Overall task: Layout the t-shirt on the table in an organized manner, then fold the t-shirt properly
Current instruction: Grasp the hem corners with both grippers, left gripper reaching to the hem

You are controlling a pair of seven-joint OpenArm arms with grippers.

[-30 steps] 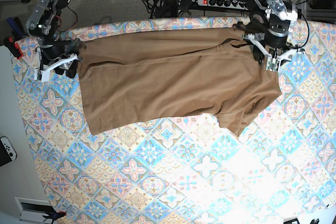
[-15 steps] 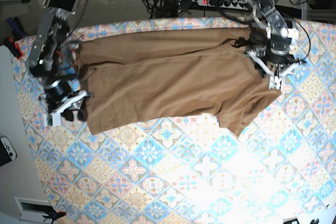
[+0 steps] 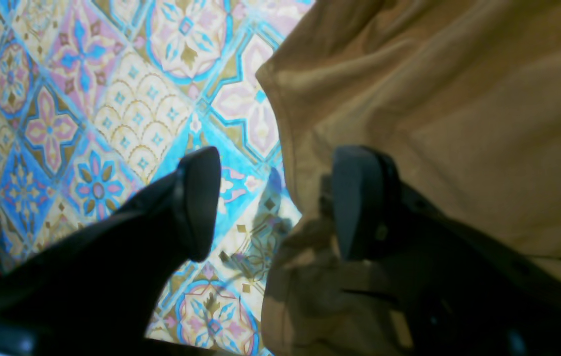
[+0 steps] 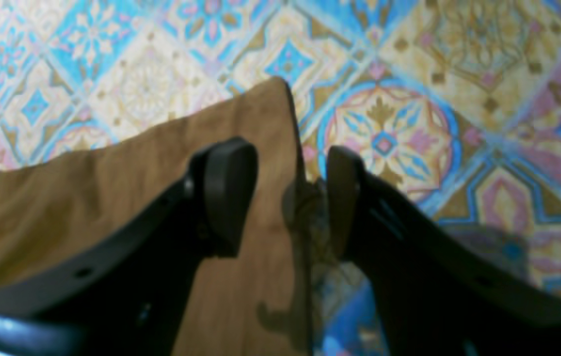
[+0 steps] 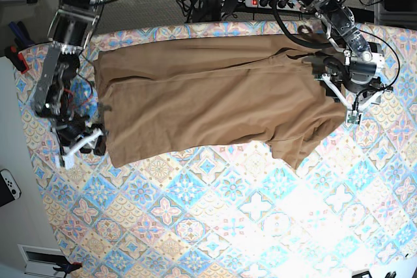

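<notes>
Two end effectors work opposite ends of the t-shirt (image 5: 215, 99), which lies spread across the far half of the counter (image 5: 215, 226), not yet folded.

Left of scene: right end effector (image 5: 83, 144) hovers above the shirt's near-left hem corner. Wrist view shows its fingers (image 4: 226, 193) spread, straddling the hem edge of the t-shirt (image 4: 137, 198): one finger over cloth, the other over bare counter (image 4: 409, 74). Nothing pinched. Placement reads as lining up to take that corner.

Middle: body of shirt mostly flat, with a long diagonal crease; a sleeve or flap hangs toward the near right, untidy.

Right of scene: left end effector (image 5: 352, 99) at the shirt's right edge. Wrist view: fingers (image 3: 359, 198) spread, one over patterned counter (image 3: 87, 99), one over t-shirt (image 3: 458, 99) with rumpled cloth below it. No grip visible.

Judgement: layout step; both ends positioned for a tug to flatten.
</notes>
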